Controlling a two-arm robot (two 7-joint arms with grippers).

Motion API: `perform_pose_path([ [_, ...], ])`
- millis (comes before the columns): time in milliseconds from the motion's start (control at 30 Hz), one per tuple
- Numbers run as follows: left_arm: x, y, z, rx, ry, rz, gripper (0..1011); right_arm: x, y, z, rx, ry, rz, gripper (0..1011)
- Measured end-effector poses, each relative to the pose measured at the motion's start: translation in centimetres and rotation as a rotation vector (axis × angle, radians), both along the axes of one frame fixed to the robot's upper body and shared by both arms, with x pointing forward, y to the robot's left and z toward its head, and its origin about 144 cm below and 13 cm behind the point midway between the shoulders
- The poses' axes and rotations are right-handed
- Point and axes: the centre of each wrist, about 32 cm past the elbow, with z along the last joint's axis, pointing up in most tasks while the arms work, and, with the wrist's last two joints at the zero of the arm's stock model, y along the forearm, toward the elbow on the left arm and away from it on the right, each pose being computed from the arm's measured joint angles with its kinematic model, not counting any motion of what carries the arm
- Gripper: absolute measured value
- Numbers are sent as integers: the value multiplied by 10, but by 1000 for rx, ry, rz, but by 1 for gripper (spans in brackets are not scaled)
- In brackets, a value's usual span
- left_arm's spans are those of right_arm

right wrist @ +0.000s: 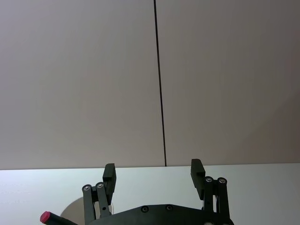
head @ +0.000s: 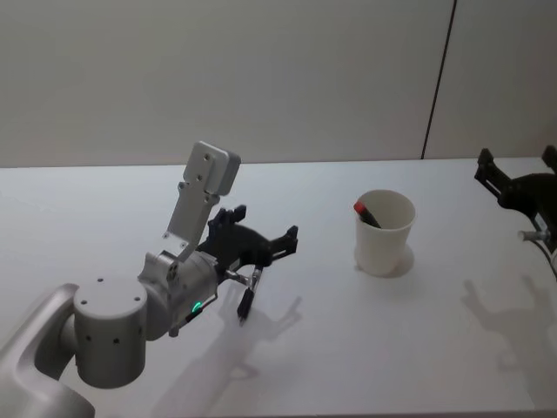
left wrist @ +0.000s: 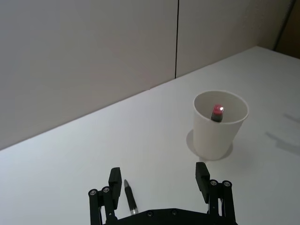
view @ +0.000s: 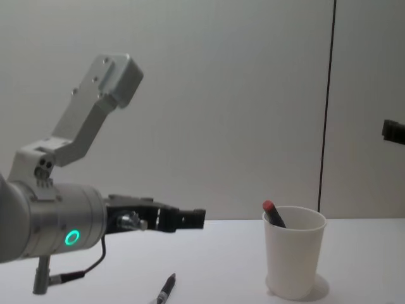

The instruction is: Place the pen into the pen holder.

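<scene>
Above the table (head: 348,348), left gripper (left wrist: 158,171) hangs spread wide, empty: centre over pen (left wrist: 130,197) before lowering. Right gripper (right wrist: 153,169) parked rightward, spread too.

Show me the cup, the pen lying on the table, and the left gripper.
cup (head: 384,246): head view, outer wall.
pen on the table (left wrist: 130,198): left wrist view, middle of its barrel.
left gripper (left wrist: 158,171): left wrist view, midway between its fingertips.

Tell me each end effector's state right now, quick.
Left end effector: open, holding nothing; a pen lies loose close by it.
Right end effector: open, holding nothing.
</scene>
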Motion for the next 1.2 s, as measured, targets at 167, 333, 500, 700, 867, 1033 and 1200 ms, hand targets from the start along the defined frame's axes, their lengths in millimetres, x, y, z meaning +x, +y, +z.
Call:
perform_pose_path([
  [167, 1, 0, -4, 6, 57, 27, 1004, 0, 0, 0, 0, 0, 0, 1001],
  [333, 1, -2, -7, 12, 111, 59, 1004, 0, 0, 0, 0, 0, 0, 1001],
  [500, 1, -3, -11, 25, 169, 97, 1004, 0, 0, 0, 0, 0, 0, 1001],
  [700, 0, -5, -15, 48, 223, 136, 1004, 0, 0, 0, 0, 0, 0, 1001],
  [867, 0, -6, -18, 65, 251, 157, 1004, 0, 0, 0, 0, 0, 0, 1001],
  [1033, -1, -7, -21, 88, 272, 175, 1004, 0, 0, 0, 0, 0, 0, 1001],
  [1200, -1, -9, -24, 106, 279, 181, 1004, 0, 0, 0, 0, 0, 0, 1001],
])
